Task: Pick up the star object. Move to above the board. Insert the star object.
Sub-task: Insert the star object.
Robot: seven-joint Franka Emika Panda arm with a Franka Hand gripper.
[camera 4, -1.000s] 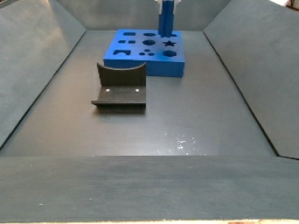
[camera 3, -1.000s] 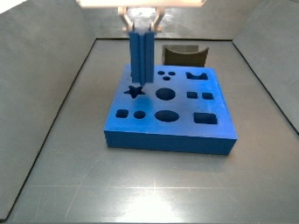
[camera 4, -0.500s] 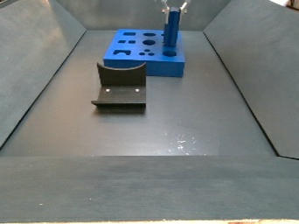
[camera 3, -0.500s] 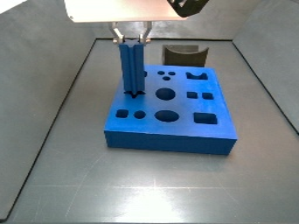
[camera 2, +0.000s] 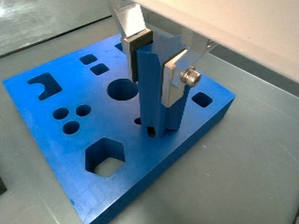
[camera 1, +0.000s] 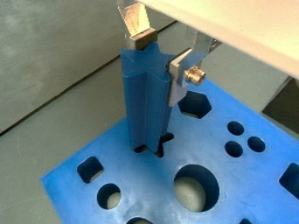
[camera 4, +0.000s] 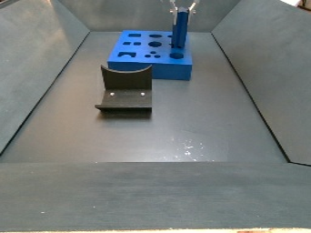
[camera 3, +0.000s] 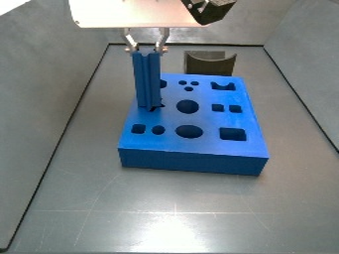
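Held piece: the tall slim blue star-section rod, the star object [camera 1: 145, 101], stands upright with its foot over the star-shaped hole.
My gripper [camera 2: 156, 54]: jaws closed part-way onto the rod's upper end, one silver plate with its dark pad on each opposite face, so the rod stays plumb over its hole.
Receiving block: the large thick blue rectangular board [camera 3: 212, 144] with dark cut-out holes lies flat on the grey floor.
Hole position: at about 9 o'clock on the board's top face in a side view [camera 3: 150, 103].
Bystander: a dark grey curved piece [camera 4: 125, 88] rests on the floor just beside the board, clear of my work.
Stage, as I judge: lining up over the hole; not yet inserted.
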